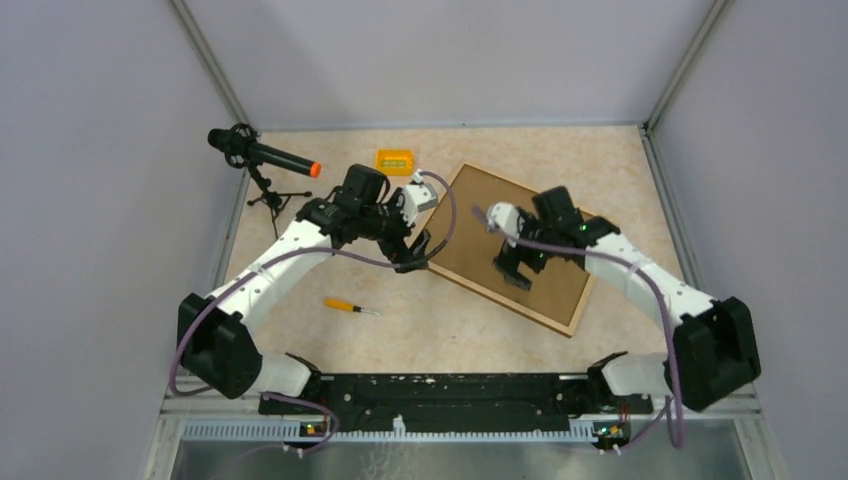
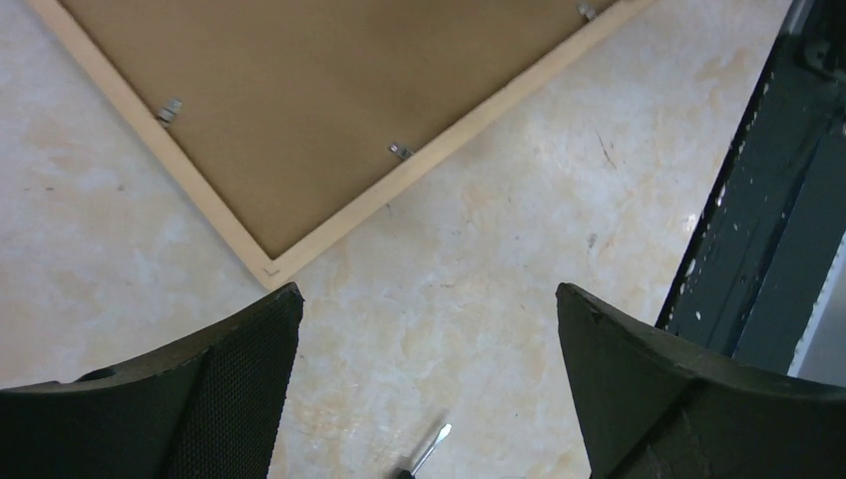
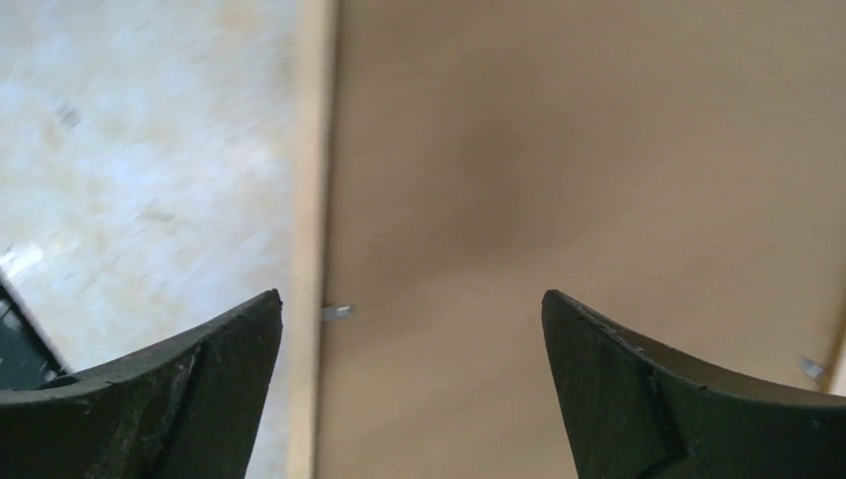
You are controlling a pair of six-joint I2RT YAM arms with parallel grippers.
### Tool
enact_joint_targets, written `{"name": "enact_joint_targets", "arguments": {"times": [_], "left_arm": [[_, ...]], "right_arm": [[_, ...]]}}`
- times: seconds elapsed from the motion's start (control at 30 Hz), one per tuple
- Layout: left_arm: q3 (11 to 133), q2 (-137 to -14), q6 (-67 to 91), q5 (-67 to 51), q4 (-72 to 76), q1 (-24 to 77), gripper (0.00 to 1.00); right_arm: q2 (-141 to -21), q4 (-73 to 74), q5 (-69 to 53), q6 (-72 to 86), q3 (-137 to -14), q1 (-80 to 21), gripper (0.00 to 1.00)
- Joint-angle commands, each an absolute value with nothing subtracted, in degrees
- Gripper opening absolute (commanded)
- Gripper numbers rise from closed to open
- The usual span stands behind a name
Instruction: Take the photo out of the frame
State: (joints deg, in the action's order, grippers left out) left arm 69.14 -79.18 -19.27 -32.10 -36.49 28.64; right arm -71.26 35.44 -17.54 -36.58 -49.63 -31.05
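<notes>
The frame (image 1: 465, 225) lies back side up on the table, tilted diagonally, its brown fibreboard back (image 2: 319, 100) facing up inside a narrow pale wooden rim (image 3: 309, 200). The photo is hidden under the back. Small metal tabs (image 2: 400, 151) sit along the rim; one tab (image 3: 337, 311) shows between my right fingers. My right gripper (image 1: 515, 270) hangs open over the frame's back near its edge (image 3: 411, 294). My left gripper (image 1: 415, 250) stands open over bare table just off the frame's left corner (image 2: 427, 289). Neither holds anything.
An orange-handled screwdriver (image 1: 350, 306) lies on the table left of the frame; its tip (image 2: 431, 444) shows below my left fingers. A yellow box (image 1: 394, 160) and a telescope on a tripod (image 1: 262, 155) stand at the back left. The black base rail (image 1: 450, 390) runs along the near edge.
</notes>
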Motion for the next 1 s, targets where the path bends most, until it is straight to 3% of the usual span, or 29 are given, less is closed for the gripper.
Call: {"name": "enact_joint_targets", "arguments": {"times": [0.0,0.2,0.33,0.7,0.97], "left_arm": [[65.3,-80.4,-26.7,-29.9,-40.2,32.3,0.99],[61.1,-83.4,-28.3,-21.3,-39.5,39.8,0.99],[62.2,-88.0,-27.3,-20.6,-39.6,41.1,0.99],[65.0,-99.7,-24.1,-20.4,-35.0,41.1,0.99],[69.3,-106.1,-21.2,-19.9,-33.8,39.6,0.99]], "right_arm": [[-80.3,38.5,-27.6,-35.7,-60.6,-17.5,0.99],[-98.0,45.6,-30.5,-35.7,-80.1,-1.1,0.99],[-108.1,46.7,-27.4,-34.0,-90.0,4.4,0.99],[-125.2,52.3,-25.1,-33.4,-107.8,7.6,0.99],[-130.1,59.5,-29.2,-38.4,-106.6,7.6,0.99]]}}
